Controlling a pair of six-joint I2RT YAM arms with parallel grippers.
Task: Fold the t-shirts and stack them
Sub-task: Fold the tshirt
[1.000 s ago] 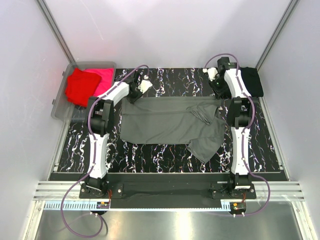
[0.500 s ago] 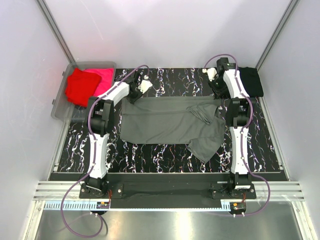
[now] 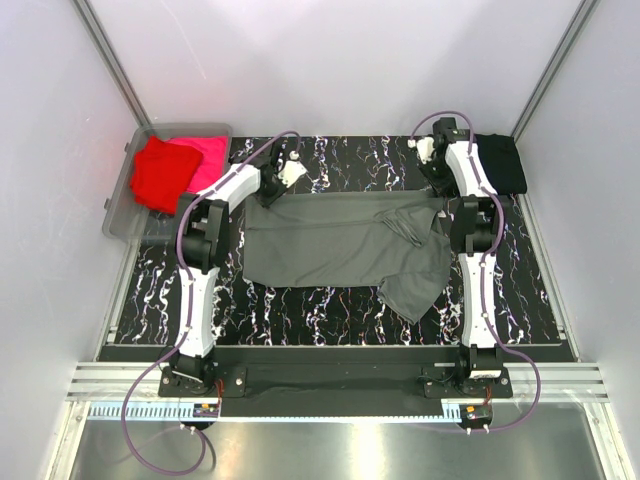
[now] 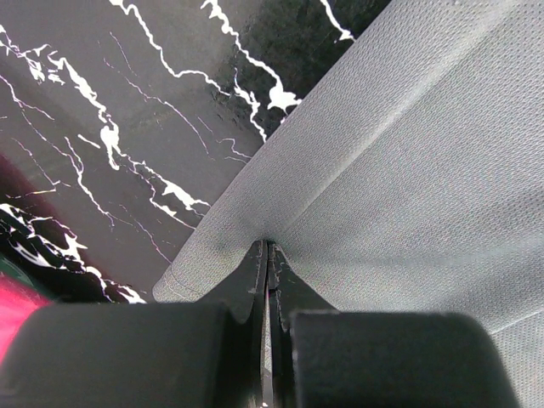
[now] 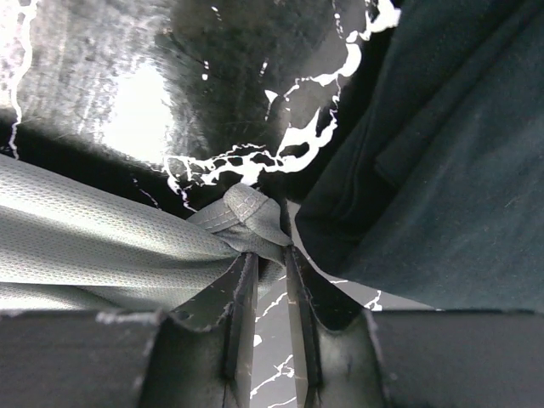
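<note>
Your left hand (image 4: pixel 266 255) is pinched closed. Its two dark fingers (image 4: pixel 242 293) meet on a raised fold at the edge of the dark grey soft cloth t-shirt (image 3: pixel 330 245). That fold sits at the shirt's far left corner. Your right hand (image 5: pixel 265 255) is almost closed too, nipping a small bunched knot of the same grey cloth at the shirt's far right end.

Between the two hands, the far edge of the grey shirt runs roughly parallel to the far edge of the table. The shirt is spread over the middle of the black, white-veined marble-pattern table (image 3: pixel 330 310). Its left part lies flat. Its right part is rumpled, with a loose flap trailing toward the near right corner.

Just beside your right hand, in the far right corner of the table, lies a folded black cloth t-shirt (image 3: pixel 505 162).

At the far left corner sits a clear plastic bin (image 3: pixel 118 215), partly over the table's left edge. It holds a crumpled red cloth t-shirt (image 3: pixel 160 172), with a bright pink cloth t-shirt (image 3: pixel 208 160) touching it on the right side.
</note>
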